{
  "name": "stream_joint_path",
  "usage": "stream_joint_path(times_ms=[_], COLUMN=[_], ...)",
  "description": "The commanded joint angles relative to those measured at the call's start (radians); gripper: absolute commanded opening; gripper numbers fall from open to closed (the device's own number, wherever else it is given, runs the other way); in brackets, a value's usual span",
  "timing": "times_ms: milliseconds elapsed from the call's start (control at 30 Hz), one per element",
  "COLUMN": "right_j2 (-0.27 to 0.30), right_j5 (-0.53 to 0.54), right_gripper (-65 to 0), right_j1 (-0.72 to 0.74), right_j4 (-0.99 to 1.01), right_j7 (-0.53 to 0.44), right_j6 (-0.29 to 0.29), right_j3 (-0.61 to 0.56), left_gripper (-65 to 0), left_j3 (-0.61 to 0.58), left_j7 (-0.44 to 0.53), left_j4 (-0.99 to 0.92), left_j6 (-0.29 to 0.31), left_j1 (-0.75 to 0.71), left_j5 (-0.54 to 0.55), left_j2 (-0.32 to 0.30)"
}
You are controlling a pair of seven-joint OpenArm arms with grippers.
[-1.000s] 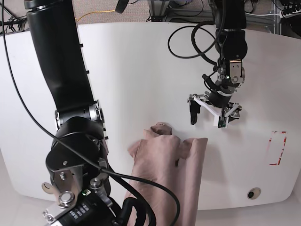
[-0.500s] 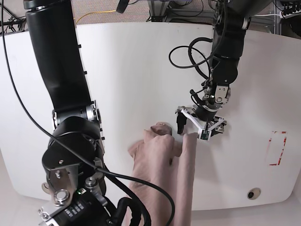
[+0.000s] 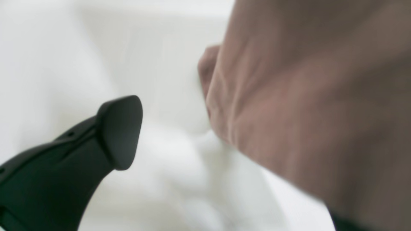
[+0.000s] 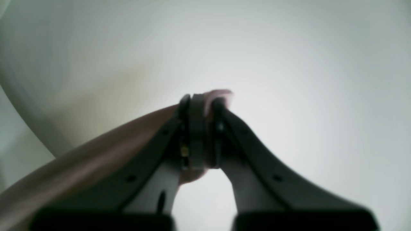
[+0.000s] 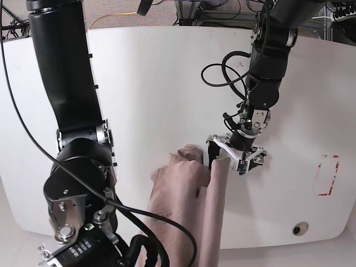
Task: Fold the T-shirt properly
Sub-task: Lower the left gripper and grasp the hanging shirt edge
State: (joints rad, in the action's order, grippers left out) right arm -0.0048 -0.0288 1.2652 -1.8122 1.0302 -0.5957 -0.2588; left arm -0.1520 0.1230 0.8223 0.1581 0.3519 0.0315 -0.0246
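Nearest the base camera, the right arm's bulky black joint housing (image 5: 80, 183) fills the lower left, black cables (image 5: 167, 233) looping off it. The right gripper (image 4: 200, 106) shows only in its own wrist view: two dark curved fingers (image 4: 247, 150) clenched tight on a pinch of the plain dusty pink-brown T-shirt of thin soft cloth (image 4: 77, 166), a small pink tip poking above the fingertips.

Just beyond, the T-shirt (image 5: 186, 211) hangs from the raised right gripper over the white tabletop (image 5: 156, 83) as a long bunched band. It runs from that gripper, out of the base camera's view, down towards the table's middle, ending in a rumpled lump. A raised fold runs along its right side.

At that far end sits the left gripper (image 5: 229, 158), white-framed with black fingers, jaws spread wide, released. One black finger (image 5: 212, 153) stands just beside the cloth lump. The left wrist view, blurred, shows one black fingertip (image 3: 120, 131) apart from the creased cloth (image 3: 305, 96), white table between them.

Farther right, a red rectangular outline (image 5: 328, 175) marks the table. Nearer the front edge there is a small dark round hole (image 5: 300, 228).
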Motion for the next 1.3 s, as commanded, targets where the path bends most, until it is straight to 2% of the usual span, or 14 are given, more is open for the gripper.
stream_joint_path(times_ms=[0,100,200,400,600,800,833,1100,1267], right_j2=[0.002,0.002,0.002,0.004,0.004,0.004,0.004,0.006,0.039], right_j5=[-0.006,-0.007,-0.007,-0.007,-0.007,-0.007,-0.007,-0.009,-0.01], right_gripper=[-65.0,-65.0,-65.0,-65.0,-65.0,-65.0,-65.0,-65.0,-65.0], right_j1=[0.04,0.04,0.04,0.04,0.04,0.04,0.04,0.04,0.04], right_j4=[-0.01,-0.01,-0.01,-0.01,-0.01,-0.01,-0.01,-0.01,-0.01], right_j7=[-0.024,-0.024,-0.024,-0.024,-0.026,-0.026,-0.026,-0.026,-0.026], right_j6=[0.01,0.01,0.01,0.01,0.01,0.01,0.01,0.01,0.01], right_j3=[0.006,0.006,0.006,0.006,0.006,0.006,0.006,0.006,0.011], left_gripper=[-8.3,-8.5,-9.2,-17.4,-33.3,-61.8,-64.7,-64.4,-64.4], left_j3=[-0.028,-0.044,-0.044,-0.044,-0.044,-0.044,-0.044,-0.039,-0.034], left_j7=[0.068,0.128,0.142,0.145,0.146,0.146,0.145,0.14,0.112], left_j4=[-0.01,-0.007,-0.007,-0.005,-0.005,-0.005,-0.005,-0.005,0.055], left_j6=[0.005,0.005,0.005,0.005,0.005,0.008,0.007,0.005,0.005], left_j1=[0.023,0.02,0.02,0.02,0.02,0.02,0.02,0.02,0.014], left_j5=[0.006,0.006,0.006,0.006,0.008,0.008,0.008,0.009,0.009], left_j2=[0.002,0.001,0.001,0.001,0.001,0.001,0.001,0.038,0.036])
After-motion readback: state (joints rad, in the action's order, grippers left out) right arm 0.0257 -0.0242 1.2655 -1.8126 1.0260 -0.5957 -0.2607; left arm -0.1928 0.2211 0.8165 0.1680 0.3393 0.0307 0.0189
